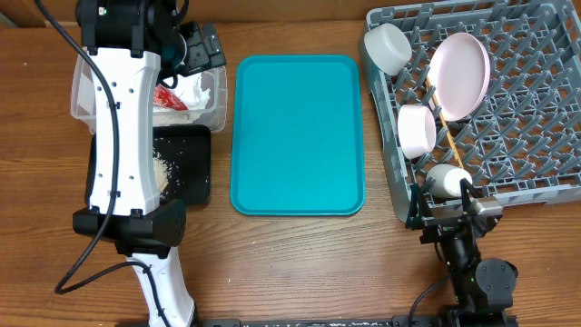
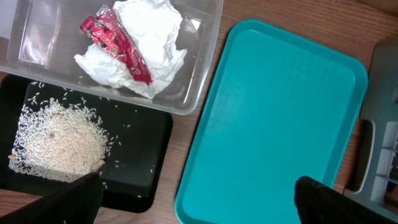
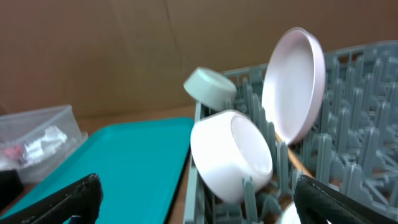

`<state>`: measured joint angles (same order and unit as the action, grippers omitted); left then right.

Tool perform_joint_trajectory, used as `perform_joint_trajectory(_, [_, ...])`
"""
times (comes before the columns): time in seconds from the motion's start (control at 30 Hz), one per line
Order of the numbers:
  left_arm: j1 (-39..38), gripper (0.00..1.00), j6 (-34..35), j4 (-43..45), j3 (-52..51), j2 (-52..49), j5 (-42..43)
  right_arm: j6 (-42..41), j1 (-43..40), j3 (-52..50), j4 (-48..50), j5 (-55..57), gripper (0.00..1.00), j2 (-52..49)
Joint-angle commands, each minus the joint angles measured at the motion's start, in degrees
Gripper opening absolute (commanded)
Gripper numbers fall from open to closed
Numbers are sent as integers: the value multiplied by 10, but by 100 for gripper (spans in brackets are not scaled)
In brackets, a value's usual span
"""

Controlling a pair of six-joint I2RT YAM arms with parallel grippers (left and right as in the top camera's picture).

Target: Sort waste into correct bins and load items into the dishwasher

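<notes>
"What step is the robot at?"

"It looks like the very end. The crumpled shiny red wrapper [image 2: 115, 40] and the crumpled white paper napkin [image 2: 149, 28] lie in the clear plastic tub [image 2: 25, 43], ahead of the left claw [image 2: 196, 183]. The loose white rice grains [image 2: 59, 140] sit in a heap on the flat black tray [image 2: 146, 134], close by one finger of that claw."

"And the dishes?"

"They are in the big grey plastic rack with pegs [image 1: 536, 145]. The round pale pink plate [image 3: 292, 84] stands on its edge, far in front of the right claw [image 3: 198, 183]. A smooth white bowl [image 3: 233, 155] leans between the pegs just ahead of it. One thin wooden chopstick lies beside the plate. A small round white cup [image 1: 443, 179] sits right at the claw's tips."

"Is either claw holding something?"

"No. Both are spread wide, with nothing between the fingers."

"What comes next?"

"Likely just backing off. The flat teal plastic tray [image 1: 295, 136] between the claws has nothing on it. The right claw should pull straight back, since the round cup could roll if bumped."
</notes>
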<state>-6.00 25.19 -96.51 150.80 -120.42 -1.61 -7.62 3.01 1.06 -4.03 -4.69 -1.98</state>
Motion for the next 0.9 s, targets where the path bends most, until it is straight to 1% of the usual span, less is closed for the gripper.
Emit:
perform_joint_trajectory(0.0, [-4,100,5,-1,7,7,-5,2,0,-6,-4,-4,100,7])
perform_joint_trajectory(0.87, [-4,100,5,-1,7,7,-4,2,0,-6,-2,-4,100,18])
